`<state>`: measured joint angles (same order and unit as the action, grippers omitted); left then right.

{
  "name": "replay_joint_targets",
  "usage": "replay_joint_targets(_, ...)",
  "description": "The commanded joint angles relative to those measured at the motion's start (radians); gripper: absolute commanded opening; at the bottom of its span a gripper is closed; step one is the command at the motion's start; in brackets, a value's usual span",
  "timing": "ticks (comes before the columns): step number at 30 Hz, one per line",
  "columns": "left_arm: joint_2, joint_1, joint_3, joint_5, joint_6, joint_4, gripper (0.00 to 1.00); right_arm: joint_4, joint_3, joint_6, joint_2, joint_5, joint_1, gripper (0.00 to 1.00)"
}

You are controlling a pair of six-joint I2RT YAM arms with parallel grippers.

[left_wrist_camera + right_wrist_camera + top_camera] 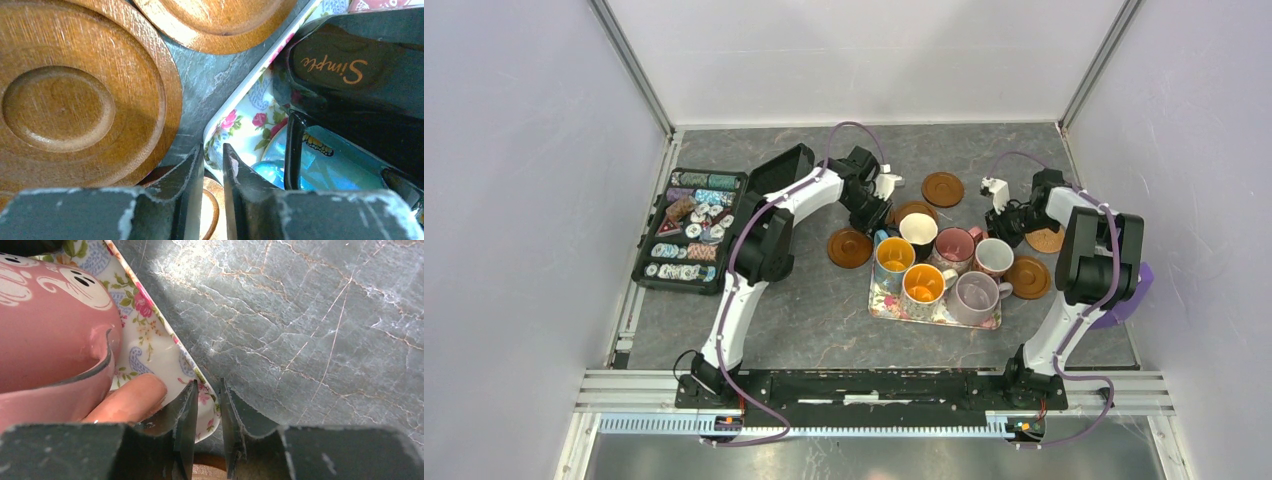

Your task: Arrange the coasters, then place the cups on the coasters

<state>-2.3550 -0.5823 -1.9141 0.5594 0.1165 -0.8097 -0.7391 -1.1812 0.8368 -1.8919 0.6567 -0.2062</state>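
Observation:
Six cups stand packed on the floral tray, among them a black one, a blue one and a pink one. Brown coasters and a tan coaster lie around it. My left gripper is shut on the tray's far left corner rim, beside a coaster and the black cup. My right gripper pinches the far right rim of the tray, next to the pink cup.
An open black case of poker chips sits at the left. A purple object lies by the right arm. Grey walls close in both sides and the back. Another coaster shows under the right jaws.

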Motion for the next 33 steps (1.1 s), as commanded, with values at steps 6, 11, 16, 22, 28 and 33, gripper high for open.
replay_joint_targets(6, 0.093, -0.016, 0.116, 0.042, 0.044, 0.032, 0.21, -0.080, 0.155, 0.012, 0.003, -0.030, 0.034, 0.27)
replay_joint_targets(11, 0.114, -0.020, 0.156, 0.047, 0.055, 0.032, 0.17, -0.075, 0.182, 0.013, 0.017, -0.027, 0.037, 0.26)
replay_joint_targets(16, 0.137, -0.022, 0.188, 0.047, 0.063, 0.032, 0.15, -0.078, 0.214, 0.019, 0.033, -0.022, 0.042, 0.26)
replay_joint_targets(22, 0.178, -0.030, 0.238, 0.046, 0.064, 0.040, 0.14, -0.081, 0.258, 0.033, 0.063, -0.018, 0.042, 0.26)
replay_joint_targets(28, 0.233, -0.045, 0.317, 0.020, 0.067, 0.065, 0.13, -0.082, 0.297, 0.045, 0.091, -0.022, 0.044, 0.26)
replay_joint_targets(33, 0.265, -0.044, 0.328, -0.051, 0.077, 0.067, 0.13, -0.090, 0.289, 0.045, 0.109, -0.026, 0.042, 0.27)
